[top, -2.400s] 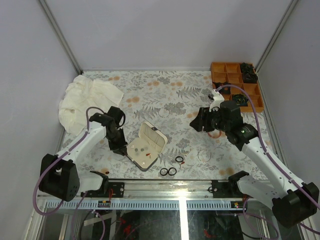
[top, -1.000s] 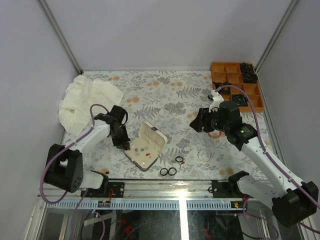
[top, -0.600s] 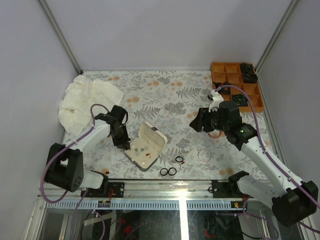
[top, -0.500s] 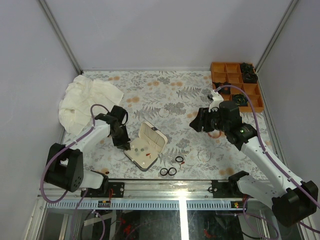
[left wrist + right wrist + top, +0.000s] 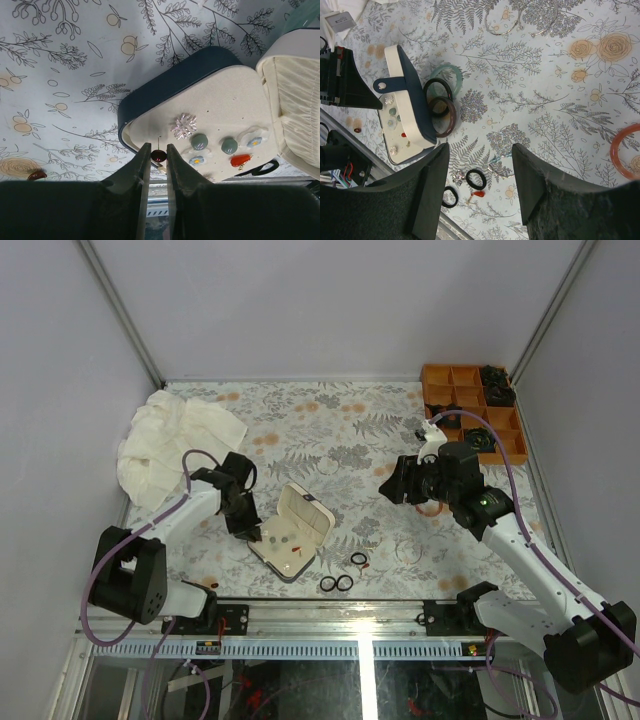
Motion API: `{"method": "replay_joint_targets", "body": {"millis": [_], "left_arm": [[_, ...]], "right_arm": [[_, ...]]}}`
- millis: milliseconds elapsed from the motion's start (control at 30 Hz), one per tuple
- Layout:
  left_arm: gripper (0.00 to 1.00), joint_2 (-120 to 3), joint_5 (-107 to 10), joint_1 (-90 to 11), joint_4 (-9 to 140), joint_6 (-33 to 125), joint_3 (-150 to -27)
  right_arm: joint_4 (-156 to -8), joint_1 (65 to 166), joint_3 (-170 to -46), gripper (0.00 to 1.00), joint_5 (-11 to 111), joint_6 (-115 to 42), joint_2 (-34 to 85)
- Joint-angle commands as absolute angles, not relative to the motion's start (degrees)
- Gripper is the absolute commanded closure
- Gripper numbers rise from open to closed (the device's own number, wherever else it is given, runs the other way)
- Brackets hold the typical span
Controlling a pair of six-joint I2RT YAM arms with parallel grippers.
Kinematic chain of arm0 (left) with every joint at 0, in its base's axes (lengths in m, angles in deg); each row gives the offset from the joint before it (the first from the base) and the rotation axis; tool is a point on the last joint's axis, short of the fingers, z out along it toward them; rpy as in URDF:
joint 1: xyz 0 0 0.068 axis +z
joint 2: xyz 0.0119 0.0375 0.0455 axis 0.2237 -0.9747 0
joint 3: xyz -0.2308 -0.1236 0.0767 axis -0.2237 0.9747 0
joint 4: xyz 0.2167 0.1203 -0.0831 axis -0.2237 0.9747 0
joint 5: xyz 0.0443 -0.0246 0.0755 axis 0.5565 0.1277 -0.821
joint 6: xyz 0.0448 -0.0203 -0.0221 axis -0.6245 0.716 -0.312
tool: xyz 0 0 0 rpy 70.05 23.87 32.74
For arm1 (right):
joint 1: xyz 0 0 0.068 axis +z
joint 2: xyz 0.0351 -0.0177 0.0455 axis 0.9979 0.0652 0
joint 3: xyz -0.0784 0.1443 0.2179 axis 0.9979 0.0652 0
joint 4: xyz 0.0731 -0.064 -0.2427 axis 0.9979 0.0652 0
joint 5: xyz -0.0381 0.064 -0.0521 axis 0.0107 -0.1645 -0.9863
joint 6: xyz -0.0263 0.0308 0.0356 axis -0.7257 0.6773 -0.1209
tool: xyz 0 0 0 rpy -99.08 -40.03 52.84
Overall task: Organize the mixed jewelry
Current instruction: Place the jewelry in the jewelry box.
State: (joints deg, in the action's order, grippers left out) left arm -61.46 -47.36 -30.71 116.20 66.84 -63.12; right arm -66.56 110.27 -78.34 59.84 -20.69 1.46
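1. The left end effector (image 5: 158, 150) is clenched on 1 tiny red bit (image 5: 158, 156) at the near rim of the open case (image 5: 225, 95); I judge it is being set inside
2. The right end effector (image 5: 479, 150) hangs released above the desk (image 5: 560, 125), grasping nothing
3. The next move needs a gentle release, then the black rings (image 5: 468, 179) lying loose near the case

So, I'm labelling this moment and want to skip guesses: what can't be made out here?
Top view: the pieces in the case are too small to tell apart; the left gripper hides the dark red bead it pinches.
Top view: dark items in the orange tray are too small to identify.
Right wrist view: the orange ring is cut by the right edge.
Left wrist view: the case lid runs off the right edge.
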Motion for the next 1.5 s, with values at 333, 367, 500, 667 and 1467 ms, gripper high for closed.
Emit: {"method": "replay_joint_targets", "body": {"millis": [333, 367, 500, 667, 1467], "left_arm": [[1.00, -60.27, -45.62, -31.37, 114.66, 65.86, -62.65], [1.00, -60.22, -45.73, -31.38, 114.73, 65.90, -62.61], [1.00, -60.82, -46.11, -31.68, 115.00, 66.02, -62.61], [1.00, -61.93, -46.31, -32.07, 115.26, 66.03, -62.70], [1.00, -62.17, -49.76, -32.29, 115.38, 66.57, -63.40]], "right_arm": [[-69.69, 110.70, -78.15, 0.40, 59.82, -21.30, 1.42], [-69.67, 110.70, -78.15, 0.40, 59.89, -21.25, 1.42], [-69.77, 110.76, -78.16, 0.40, 60.01, -21.29, 1.36], [-69.79, 110.93, -78.16, 0.40, 59.85, -21.24, 1.42], [-69.87, 111.72, -78.25, 0.40, 59.70, -21.33, 1.25]]}}
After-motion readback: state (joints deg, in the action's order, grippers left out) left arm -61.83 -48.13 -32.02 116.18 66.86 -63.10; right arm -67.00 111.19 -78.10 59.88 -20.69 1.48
